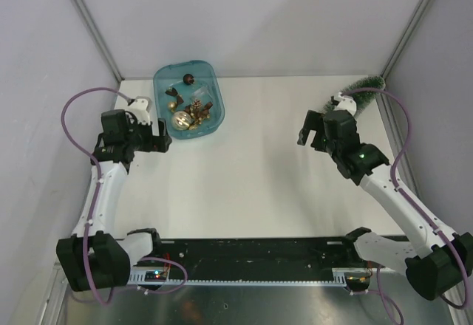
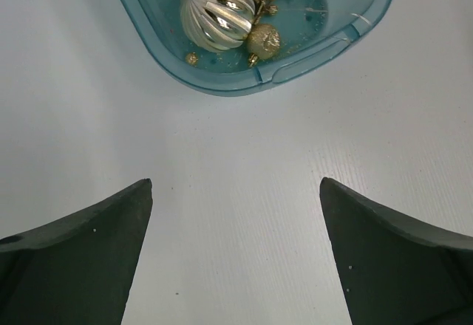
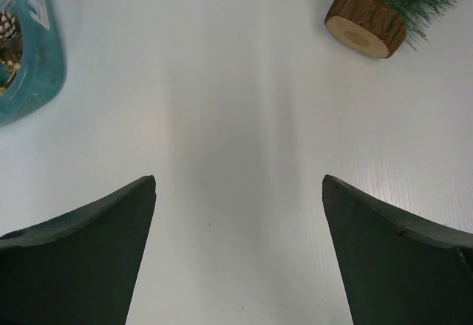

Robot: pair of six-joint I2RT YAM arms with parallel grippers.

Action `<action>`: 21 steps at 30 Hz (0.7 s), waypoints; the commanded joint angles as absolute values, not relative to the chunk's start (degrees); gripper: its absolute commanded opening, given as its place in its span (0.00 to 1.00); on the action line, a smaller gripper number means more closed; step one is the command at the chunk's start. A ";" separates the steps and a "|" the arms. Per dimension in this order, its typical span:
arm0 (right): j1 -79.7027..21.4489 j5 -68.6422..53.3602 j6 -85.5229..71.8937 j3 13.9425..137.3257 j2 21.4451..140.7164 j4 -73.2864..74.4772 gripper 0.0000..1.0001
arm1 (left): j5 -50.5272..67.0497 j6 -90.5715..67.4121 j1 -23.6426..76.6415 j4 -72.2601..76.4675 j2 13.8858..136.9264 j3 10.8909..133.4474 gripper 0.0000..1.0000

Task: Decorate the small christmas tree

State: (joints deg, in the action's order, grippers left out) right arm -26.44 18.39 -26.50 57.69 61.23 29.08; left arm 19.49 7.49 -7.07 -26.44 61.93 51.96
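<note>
Left hand (image 1: 161, 137) and right hand (image 1: 305, 129) both spread wide, nothing between the fingers.
The left hand hangs just beside the near end of the blue tray (image 1: 205, 81), which holds a ribbed silver-white ball (image 2: 218, 11) and small gold ornaments (image 2: 264, 40); the right hand is well to the tray's right; the small christmas tree (image 1: 367, 87) lies on its side on the white surface (image 1: 251, 177), far right of the tray, its round wooden base (image 3: 366, 24) at the end nearer the tray.
</note>
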 commanded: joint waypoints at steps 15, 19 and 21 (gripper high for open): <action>-38.00 30.29 -22.81 60.12 59.97 28.40 0.99 | 12.12 -4.85 -6.86 -22.83 91.82 76.04 1.00; -38.94 31.00 -22.90 60.14 59.56 28.28 0.99 | 10.28 -6.42 -6.81 -21.89 98.03 79.51 1.00; -39.22 31.06 -23.11 60.12 59.52 28.14 0.98 | 9.82 -6.68 -6.84 -21.42 100.47 80.63 1.00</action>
State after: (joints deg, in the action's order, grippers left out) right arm -38.48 28.29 -23.44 57.69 61.04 28.95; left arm 12.05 -3.77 -7.07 -23.18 96.82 77.06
